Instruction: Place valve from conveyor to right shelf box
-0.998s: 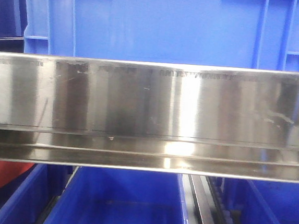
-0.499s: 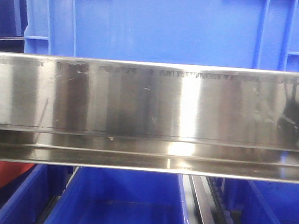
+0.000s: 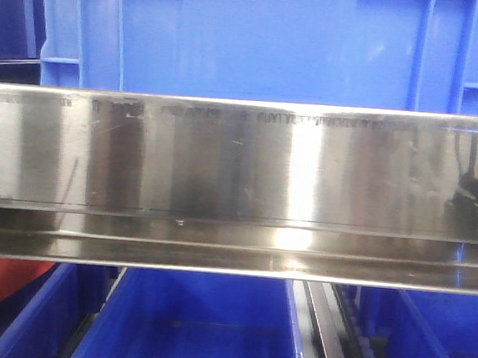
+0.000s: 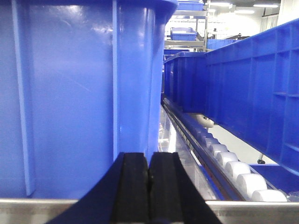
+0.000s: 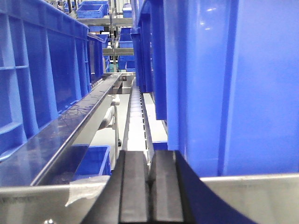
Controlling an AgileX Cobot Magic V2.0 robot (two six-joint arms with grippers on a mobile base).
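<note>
Front-facing exterior view is showing, from left to right, a wide brushed steel rail (image 3: pixel 238 187) running across the whole frame, with a large blue crate (image 3: pixel 260 38) rising behind it in the upper part and more blue bins (image 3: pixel 201 326) sitting below it along the bottom edge; a red patch is showing at the lower left. The valve is not appearing in this view, but a strip of the conveyor is.

Left wrist view is showing the left fingers (image 4: pixel 148 186) at the bottom centre, their black pads pressing together with no gap and nothing between them. A tall blue crate wall (image 4: pixel 70 93) is filling the left half just beyond them, and a row of white rollers (image 4: pixel 233 168) is running off to the right under further blue crates.

Right wrist view is showing the right fingers (image 5: pixel 149 191) at the bottom centre, also lying closed against each other and holding nothing. A steel shelf edge (image 5: pixel 74 126) is stretching away at the left, and a blue crate (image 5: pixel 233 84) is filling the right. The valve is not visible in any view, so its place relative to the fingers cannot be told.
</note>
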